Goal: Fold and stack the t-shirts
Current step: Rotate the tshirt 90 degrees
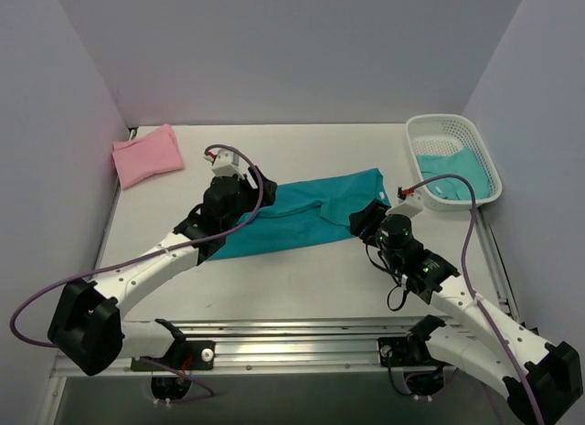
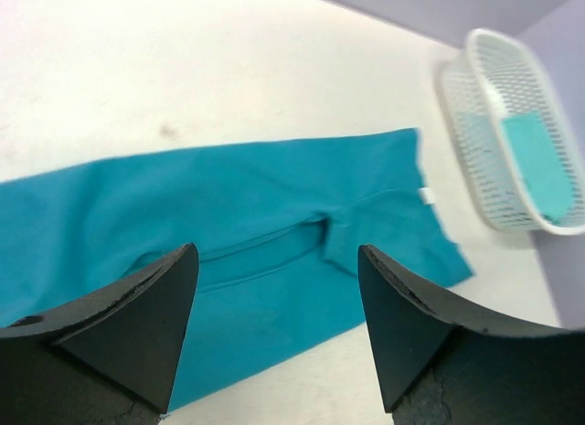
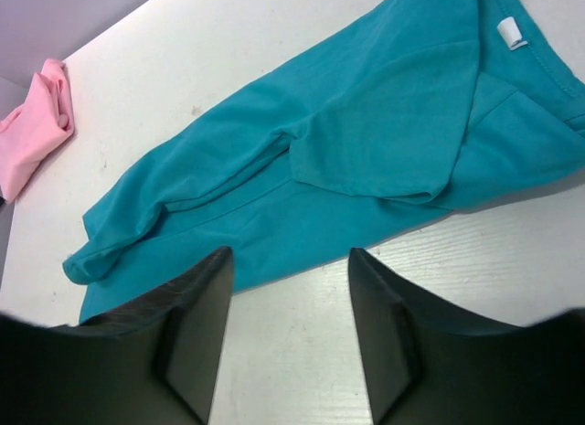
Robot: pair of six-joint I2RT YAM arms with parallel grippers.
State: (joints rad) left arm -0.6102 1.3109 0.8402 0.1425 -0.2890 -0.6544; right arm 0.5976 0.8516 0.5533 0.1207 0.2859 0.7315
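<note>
While a pink cotton t-shirt sits folded, a teal cotton t-shirt lies half-folded beside the left hand and right hand, both parted, empty; the white mesh basket holds more.

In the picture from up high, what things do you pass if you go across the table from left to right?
pink t-shirt → teal t-shirt spread on the table → white basket with teal cloth inside

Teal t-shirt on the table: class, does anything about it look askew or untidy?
Yes: the teal t-shirt lies slanted across the table, folded lengthwise but rumpled, with a loose flap bunched over its middle.
</note>
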